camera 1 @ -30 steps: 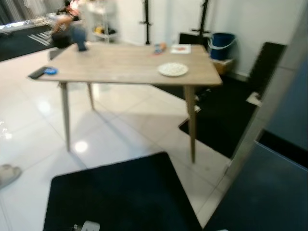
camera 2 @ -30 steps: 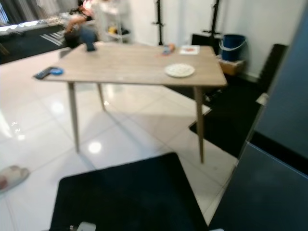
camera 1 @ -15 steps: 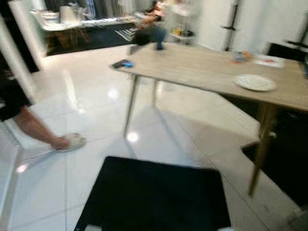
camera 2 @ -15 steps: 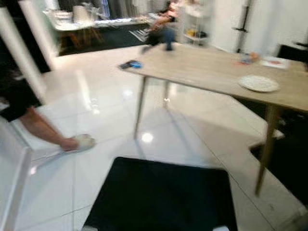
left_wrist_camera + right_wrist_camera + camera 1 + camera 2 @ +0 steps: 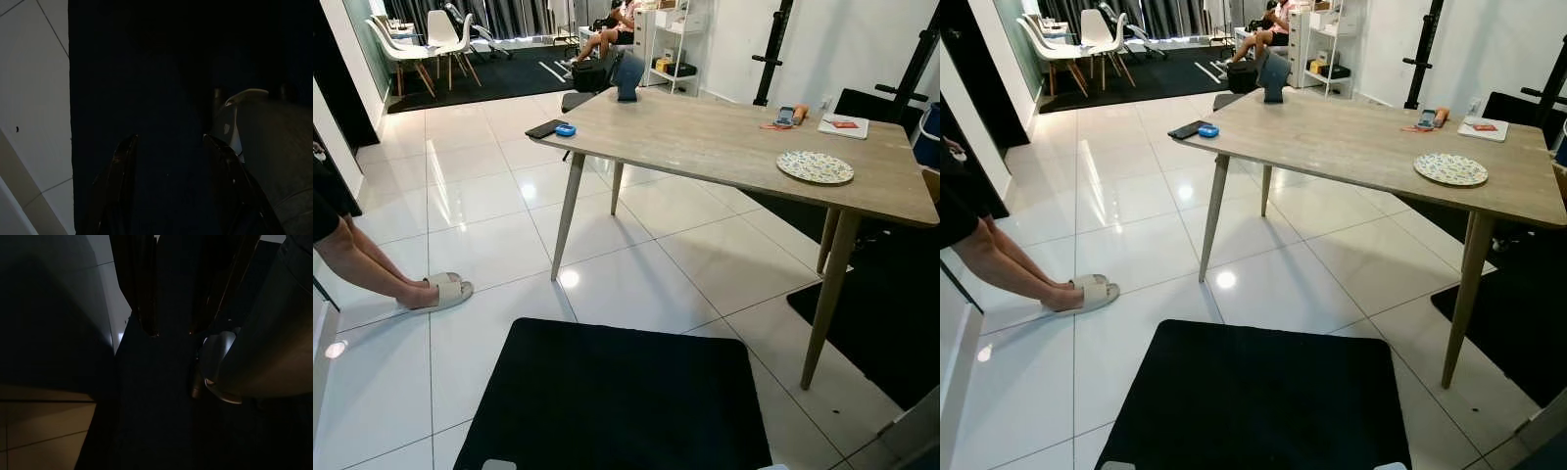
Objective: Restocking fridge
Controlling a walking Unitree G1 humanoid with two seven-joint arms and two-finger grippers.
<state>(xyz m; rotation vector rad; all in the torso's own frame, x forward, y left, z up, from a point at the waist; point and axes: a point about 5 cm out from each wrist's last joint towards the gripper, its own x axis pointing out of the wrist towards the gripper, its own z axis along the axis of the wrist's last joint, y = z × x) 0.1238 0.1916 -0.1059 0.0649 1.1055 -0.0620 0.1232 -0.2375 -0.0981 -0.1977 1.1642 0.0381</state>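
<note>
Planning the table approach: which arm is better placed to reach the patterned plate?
Right, tentatively. The plate sits toward the table's right end. Both grippers, left and right, hang open over the black mat, holding nothing.

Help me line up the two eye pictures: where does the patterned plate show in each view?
Left eye view: the plate lies on the table, near its right end.
Right eye view: the plate lies at the same spot on the table.
Wrist views: dark mat and floor, no plate.
Shared landmark: the black phone at the table's left corner.
</note>
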